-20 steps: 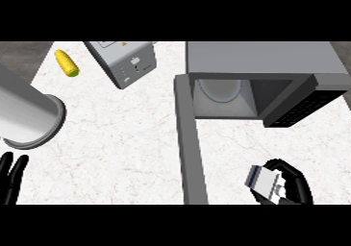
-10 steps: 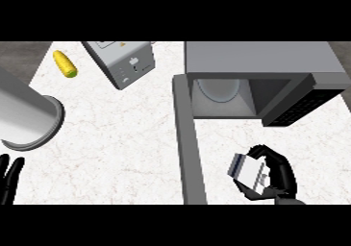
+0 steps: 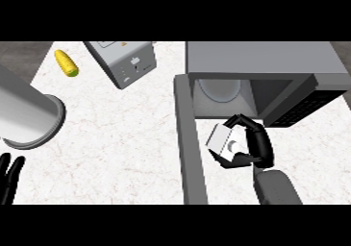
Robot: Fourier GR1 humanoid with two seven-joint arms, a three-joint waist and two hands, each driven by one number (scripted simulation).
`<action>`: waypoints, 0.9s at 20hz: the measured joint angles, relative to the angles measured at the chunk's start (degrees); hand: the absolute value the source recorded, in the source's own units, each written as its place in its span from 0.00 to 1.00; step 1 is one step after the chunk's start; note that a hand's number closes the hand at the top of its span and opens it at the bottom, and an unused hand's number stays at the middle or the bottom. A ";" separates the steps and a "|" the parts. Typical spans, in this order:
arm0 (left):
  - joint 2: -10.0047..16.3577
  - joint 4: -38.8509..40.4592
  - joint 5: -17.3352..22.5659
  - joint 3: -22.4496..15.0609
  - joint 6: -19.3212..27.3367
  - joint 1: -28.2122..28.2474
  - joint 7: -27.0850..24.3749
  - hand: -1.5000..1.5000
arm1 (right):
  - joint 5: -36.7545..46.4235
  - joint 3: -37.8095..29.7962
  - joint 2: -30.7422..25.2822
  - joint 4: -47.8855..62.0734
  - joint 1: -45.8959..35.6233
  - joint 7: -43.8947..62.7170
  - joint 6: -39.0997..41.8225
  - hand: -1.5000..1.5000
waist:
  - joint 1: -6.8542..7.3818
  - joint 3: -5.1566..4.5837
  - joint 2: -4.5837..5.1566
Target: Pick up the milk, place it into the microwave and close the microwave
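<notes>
1. Two hands on view. My right hand (image 3: pixel 258 147) shows in the lower right of the frame, its grey forearm coming up from the bottom edge.
2. Right-hand fingers (image 3: pixel 243 121): curled over the top of the milk (image 3: pixel 220 138), thumb tucked under its lower end. Grasping the carton.
3. Milk: white and pale grey carton, tilted, held at the centre right of the frame. It sits just below the microwave's opening, between the open door and my palm. I cannot tell whether it touches the counter or hangs clear of it.
4. Left hand (image 3: pixel 7 177): lower left corner, at the frame's edge. Fingers straight and side by side, pointing up the frame, holding nothing. Resting.
5. Microwave (image 3: pixel 263 60): grey box, upper right of the frame. Its cavity faces down the frame and is open.
6. Microwave door (image 3: pixel 189 144): swung out, seen edge on as a grey strip running from the left side of the box down to the bottom of the frame. It lies just left of the milk.
7. Round plate (image 3: pixel 220 89) inside the cavity, pale, toward its left side.
8. Dark control panel (image 3: pixel 306 108) at the right of the cavity, angled.
9. Corn cob (image 3: pixel 66 63): yellow, upper left, lying apart from everything else.
10. Grey appliance (image 3: pixel 127 62) with a white top panel, upper centre, turned at a slant.
11. Big grey cylinder (image 3: pixel 25 113): left side, above my left hand.
12. Counter (image 3: pixel 121 144): white, faintly veined.
</notes>
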 measured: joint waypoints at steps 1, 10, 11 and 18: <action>0.31 -0.42 0.81 0.83 -0.28 0.15 0.39 0.00 | 0.17 0.81 0.06 0.24 -0.97 1.32 -1.93 1.00 | 0.05 0.00 0.00; 1.11 -0.17 2.44 2.87 -2.19 -0.03 0.51 0.00 | 4.84 -4.49 -2.09 16.20 -19.42 9.16 -10.96 1.00 | 0.79 0.04 0.31; 1.46 -0.37 3.41 3.52 -2.45 -0.32 1.03 0.00 | 5.14 -5.32 -2.38 19.19 -21.51 8.46 -11.81 1.00 | 1.05 0.05 0.42; 1.30 1.06 4.02 3.60 -3.42 -1.64 0.27 0.00 | 6.76 -10.14 -6.63 35.60 -33.85 6.91 -16.90 1.00 | 2.44 0.11 1.07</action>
